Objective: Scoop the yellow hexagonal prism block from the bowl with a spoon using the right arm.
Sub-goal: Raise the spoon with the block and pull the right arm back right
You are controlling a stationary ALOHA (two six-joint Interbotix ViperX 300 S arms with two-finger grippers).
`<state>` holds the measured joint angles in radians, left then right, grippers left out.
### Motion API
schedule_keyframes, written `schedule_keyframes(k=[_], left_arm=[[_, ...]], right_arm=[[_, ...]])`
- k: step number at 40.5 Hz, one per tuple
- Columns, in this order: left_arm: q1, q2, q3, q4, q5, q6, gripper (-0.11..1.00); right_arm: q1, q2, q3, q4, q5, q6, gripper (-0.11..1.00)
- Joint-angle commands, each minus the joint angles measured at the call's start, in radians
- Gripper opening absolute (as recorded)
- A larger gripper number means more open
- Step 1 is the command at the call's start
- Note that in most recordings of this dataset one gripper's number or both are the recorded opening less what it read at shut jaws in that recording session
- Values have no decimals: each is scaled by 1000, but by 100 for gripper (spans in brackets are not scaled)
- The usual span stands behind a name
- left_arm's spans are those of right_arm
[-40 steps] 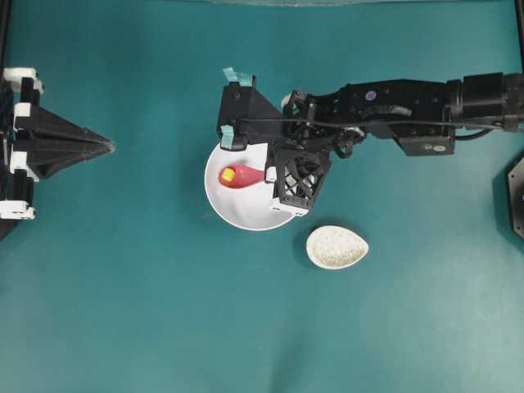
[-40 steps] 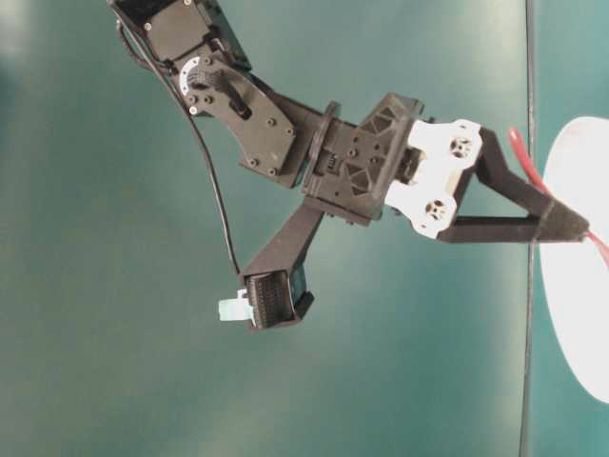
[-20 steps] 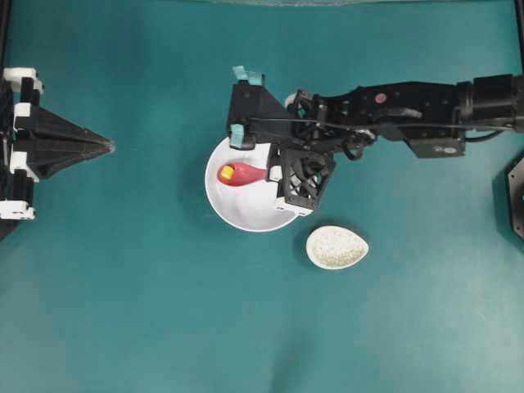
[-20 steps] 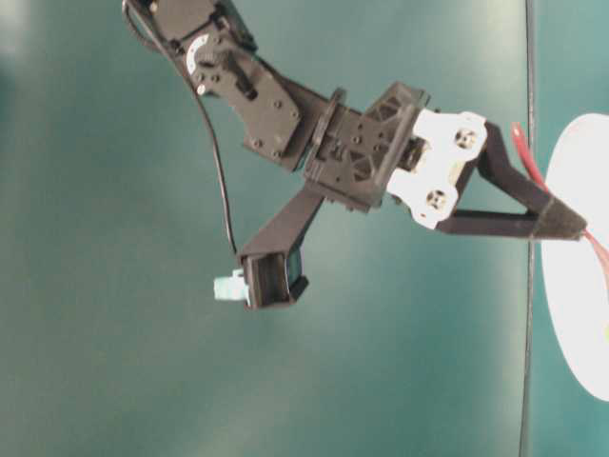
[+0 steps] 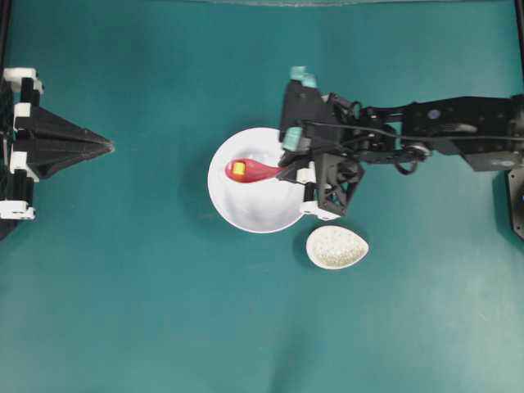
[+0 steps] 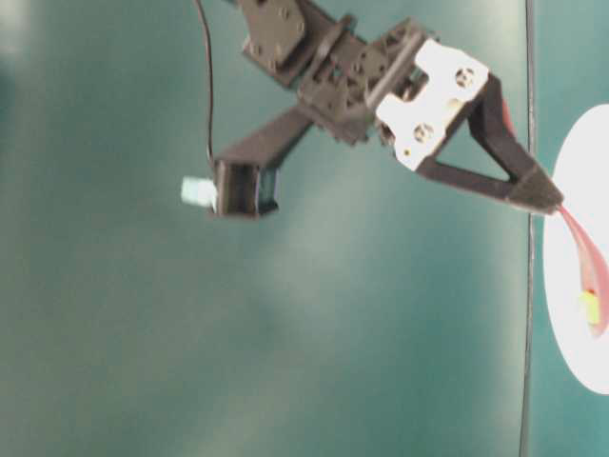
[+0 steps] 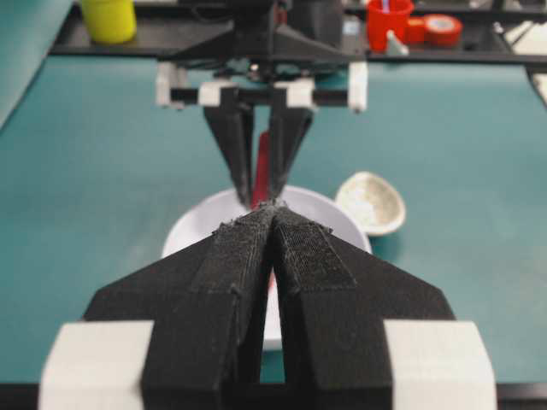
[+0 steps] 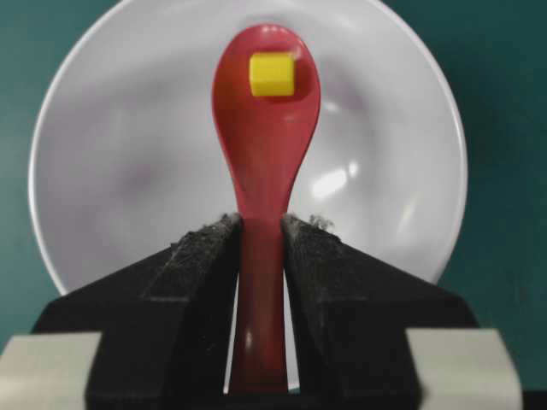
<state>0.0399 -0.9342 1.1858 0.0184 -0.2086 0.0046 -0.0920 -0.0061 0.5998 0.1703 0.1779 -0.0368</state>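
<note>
Near the middle of the teal tabletop (image 5: 147, 311), the glossy pink-red soup spoon (image 5: 255, 170) was clamped by its handle in the right gripper (image 8: 261, 224), drawn further toward the right edge than a second before. The tiny yellow hexagonal block (image 8: 272, 73) lay in its scoop, over the one large white bowl (image 5: 246, 214). One speckled cream spoon rest (image 5: 336, 246) was seen just beside it. The left gripper (image 7: 272, 207) was kept closed and empty.

Black right arm (image 5: 442, 131), white hand parts, teal tape tabs
</note>
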Motion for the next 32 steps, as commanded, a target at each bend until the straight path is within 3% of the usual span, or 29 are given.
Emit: schedule_keyframes(k=[1,9,16,22,32], left_arm=[[2,8,-8,3,-6,2,0],[2,6,-8,3,-6,2,0],[0,6,-8,3,-5,-3,0],[2,6,-8,3,2,-6,0],[2,6,-6,3,0,-6,0]], right_arm=[[14,-51,38,2,-87,2,23],[37,-67,120,8,-242,3,23],[38,-77,127,11,-267,2,23],[37,-115,112,8,-232,-5,23],[28,-233,57,3,-69,-6,23]])
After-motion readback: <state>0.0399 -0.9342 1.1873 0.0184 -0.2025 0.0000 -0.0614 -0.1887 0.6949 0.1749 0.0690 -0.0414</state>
